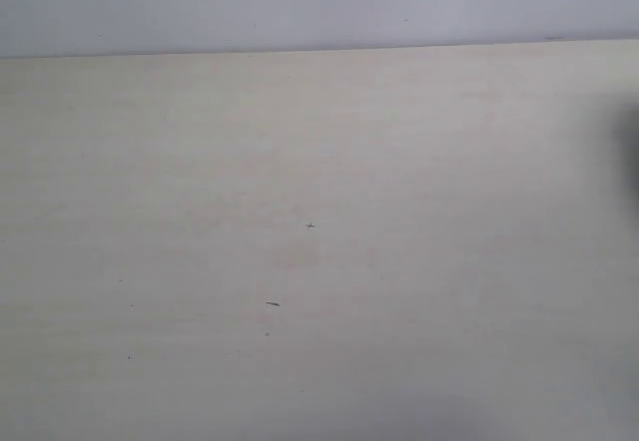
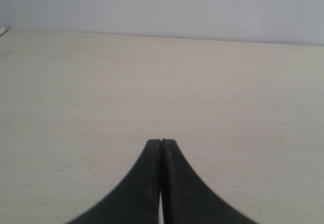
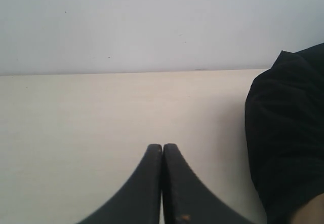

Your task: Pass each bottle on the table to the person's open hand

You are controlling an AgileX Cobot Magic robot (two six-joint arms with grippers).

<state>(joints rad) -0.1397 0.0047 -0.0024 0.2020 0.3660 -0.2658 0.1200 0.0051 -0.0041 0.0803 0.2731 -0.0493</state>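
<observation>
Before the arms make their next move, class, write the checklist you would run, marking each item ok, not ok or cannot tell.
1. Bottle in view to pick: not ok; none shows on the table in any view.
2. Left gripper empty: ok; shut on nothing.
3. Right gripper empty: ok; shut on nothing.
4. Jaws open for grasping: not ok; both shut.
5. Receiving hand open: cannot tell; only a dark sleeve shows.

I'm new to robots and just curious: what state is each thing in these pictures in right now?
left gripper: jaws shut, nothing between them.
right gripper: jaws shut, nothing between them.
table: flat, pale, with a few tiny dark specks.
dark sleeve: reaching in over the table beside the right gripper; no open hand can be made out.
</observation>
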